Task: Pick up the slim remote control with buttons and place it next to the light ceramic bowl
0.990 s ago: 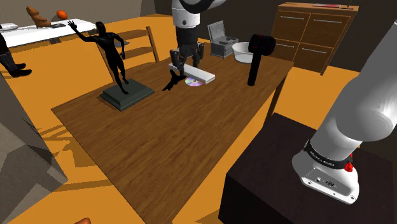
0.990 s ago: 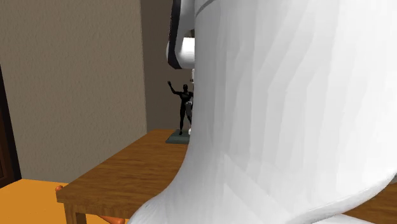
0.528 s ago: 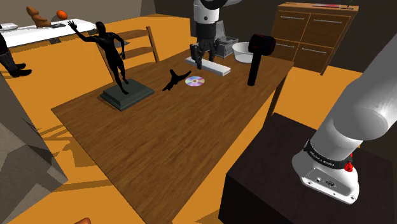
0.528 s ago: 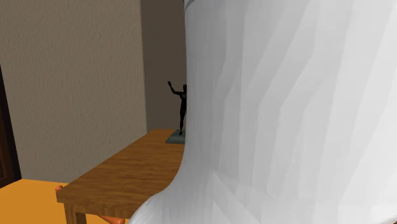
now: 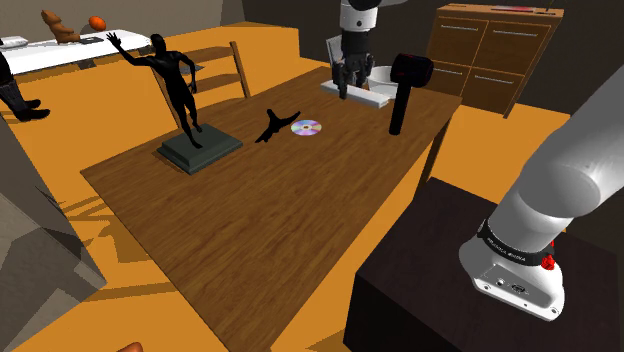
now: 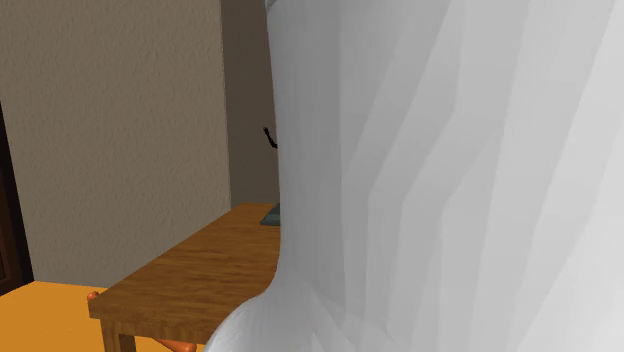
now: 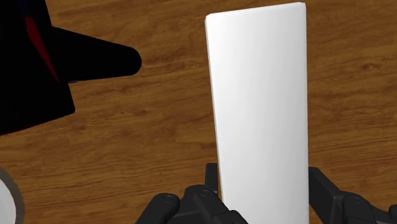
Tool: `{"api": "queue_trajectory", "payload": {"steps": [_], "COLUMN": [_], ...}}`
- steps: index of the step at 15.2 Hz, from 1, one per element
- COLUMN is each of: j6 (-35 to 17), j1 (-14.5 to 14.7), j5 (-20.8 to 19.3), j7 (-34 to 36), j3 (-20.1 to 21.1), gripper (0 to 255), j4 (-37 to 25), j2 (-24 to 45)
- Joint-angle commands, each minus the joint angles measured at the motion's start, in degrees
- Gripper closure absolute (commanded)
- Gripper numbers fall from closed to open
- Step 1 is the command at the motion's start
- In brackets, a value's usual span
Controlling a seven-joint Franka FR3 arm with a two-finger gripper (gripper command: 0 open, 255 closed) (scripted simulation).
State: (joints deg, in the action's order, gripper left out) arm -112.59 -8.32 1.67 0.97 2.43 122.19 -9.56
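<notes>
- The remote is a slim, flat, plain white slab. The pincer clasps it around its middle, and it lies about level over the far end of the tabletop.
- The bowl is pale, round and upright. It sits at the tabletop's far right, just right of the remote and partly hidden.

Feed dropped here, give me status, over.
Fingers shut on white remote. Remote over table, beside pale bowl. Black mallet stands close by.
</notes>
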Motion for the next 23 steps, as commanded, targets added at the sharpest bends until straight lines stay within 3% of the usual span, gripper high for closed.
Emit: {"api": "queue_trajectory", "payload": {"steps": [1, 15, 23], "j6": [0.34, 1.44, -4.61], "j1": [-1.29, -9.98, -10.03], "j5": [-0.30, -1.46, -1.12], "j7": [-2.97, -22.67, -23.01], "j3": [-1.73, -13.23, -13.33], "gripper": [255, 255, 255], "j4": [-0.09, -6.08, -1.64], "j2": [-0.19, 5.00, 6.64]}}
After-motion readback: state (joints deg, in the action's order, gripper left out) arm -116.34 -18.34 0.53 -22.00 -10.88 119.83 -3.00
